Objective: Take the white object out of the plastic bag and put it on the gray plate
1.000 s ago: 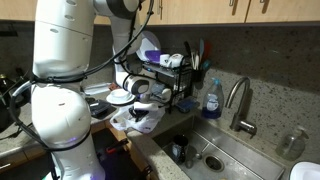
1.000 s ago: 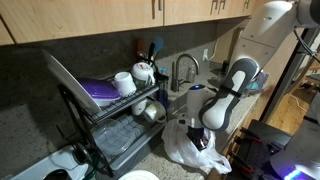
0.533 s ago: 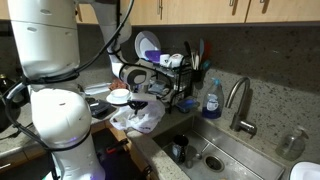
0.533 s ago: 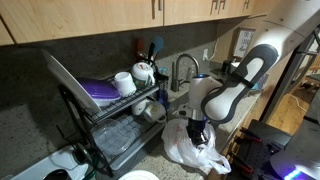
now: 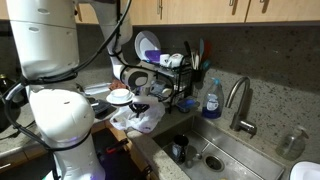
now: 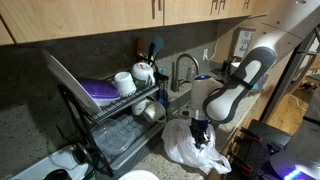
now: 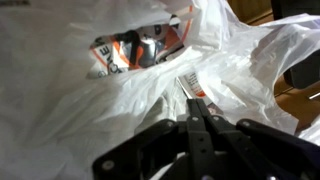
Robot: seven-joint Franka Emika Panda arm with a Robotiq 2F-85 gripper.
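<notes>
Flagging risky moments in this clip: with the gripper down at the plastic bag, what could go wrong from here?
1. The gripper looks shut against the plastic bag, while the printed contents lie deeper: lifting may drag the whole bag.
2. The bag lies near the sink; a drag could tip it in.

Dish rack (image 5: 168, 80), blue soap bottle (image 5: 211, 99), faucet (image 5: 240, 103), sink (image 5: 215, 155)
</notes>
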